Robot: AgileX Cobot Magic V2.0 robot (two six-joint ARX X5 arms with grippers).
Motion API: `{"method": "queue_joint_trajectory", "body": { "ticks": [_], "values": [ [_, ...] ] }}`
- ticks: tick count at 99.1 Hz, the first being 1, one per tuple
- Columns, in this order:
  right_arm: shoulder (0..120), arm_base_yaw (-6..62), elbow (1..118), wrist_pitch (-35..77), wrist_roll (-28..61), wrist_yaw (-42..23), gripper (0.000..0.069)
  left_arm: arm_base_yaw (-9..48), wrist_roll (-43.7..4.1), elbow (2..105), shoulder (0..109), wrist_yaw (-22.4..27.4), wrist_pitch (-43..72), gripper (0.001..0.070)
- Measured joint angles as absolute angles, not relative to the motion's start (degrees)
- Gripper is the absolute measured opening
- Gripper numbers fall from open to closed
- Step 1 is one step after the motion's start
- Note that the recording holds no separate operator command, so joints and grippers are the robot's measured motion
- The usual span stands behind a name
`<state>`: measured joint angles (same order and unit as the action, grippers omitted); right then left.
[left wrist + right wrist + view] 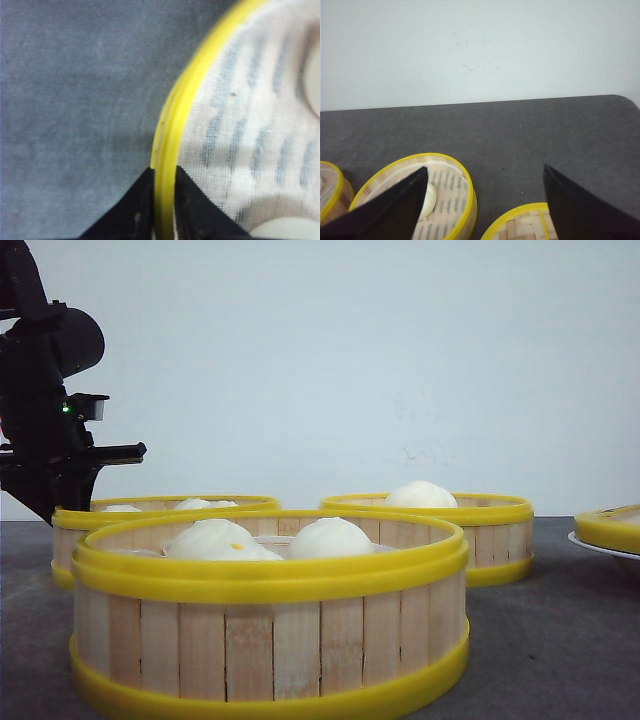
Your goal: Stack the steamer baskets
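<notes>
Three steamer baskets with pale slat walls and yellow rims stand on the dark table, each holding white buns. One is near and central, one back left, one back right. My left arm comes down at the back-left basket's left edge. In the left wrist view my left gripper is shut on that basket's yellow rim, one finger outside and one inside over the white cloth liner. My right gripper hangs open and empty above the table, with the back-right basket below its left finger.
At the right edge, a yellow-rimmed woven lid rests on a white plate. A pale wall stands behind the table. Another basket's edge shows at the side of the right wrist view.
</notes>
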<state>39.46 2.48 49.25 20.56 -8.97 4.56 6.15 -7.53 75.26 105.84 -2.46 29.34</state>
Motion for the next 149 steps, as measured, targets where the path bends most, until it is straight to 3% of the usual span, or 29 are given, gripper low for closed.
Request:
{"method": "queue_joint_trajectory", "body": {
  "ticks": [49, 84, 125, 149],
  "values": [
    [40.36, 2.48, 49.25, 21.15, -8.75, 4.56, 0.0456, 5.74, -8.14, 78.74, 101.78, -1.23, 34.89, 0.0024],
    [40.36, 2.48, 49.25, 21.71, -8.75, 4.56, 0.0456, 6.2, -8.12, 80.29, 83.31, 9.56, 42.57, 0.0024],
    [39.18, 2.96, 49.25, 22.17, -8.75, 4.56, 0.0456, 16.97, -7.01, 79.68, 75.96, 10.79, 51.07, 0.0024],
    [39.03, 3.86, 49.25, 22.92, -8.75, 4.56, 0.0456, 25.36, -6.87, 75.48, 76.09, 5.63, 49.8, 0.0024]
  ]
}}
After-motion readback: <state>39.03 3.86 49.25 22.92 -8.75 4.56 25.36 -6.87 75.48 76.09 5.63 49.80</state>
